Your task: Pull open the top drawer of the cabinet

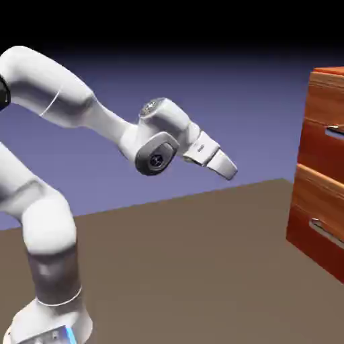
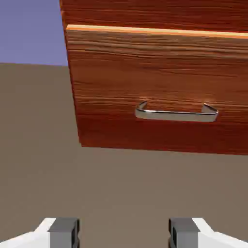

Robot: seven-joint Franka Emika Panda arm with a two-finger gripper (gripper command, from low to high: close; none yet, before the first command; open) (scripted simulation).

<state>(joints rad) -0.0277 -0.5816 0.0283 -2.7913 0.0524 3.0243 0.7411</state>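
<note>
The cabinet (image 1: 316, 168) of glossy reddish-brown wood stands at the exterior view's right edge, partly cut off. Its top drawer (image 1: 327, 101) carries a silver bar handle (image 1: 334, 130), of which only the end shows. My gripper (image 1: 230, 170) hangs in the air well to the left of the cabinet, tilted down toward it and touching nothing. In the hand view the gripper (image 2: 123, 235) is open with nothing between its grey fingertips (image 2: 64, 231). That view shows the lowest drawer (image 2: 160, 72) with its handle (image 2: 177, 113); a strip of the drawer above (image 2: 155, 12) fills the top edge.
A second drawer (image 1: 314, 201) with its own silver handle (image 1: 327, 232) sits under the top one. The brown table (image 1: 188, 269) stretches between the arm's base (image 1: 47, 322) and the cabinet.
</note>
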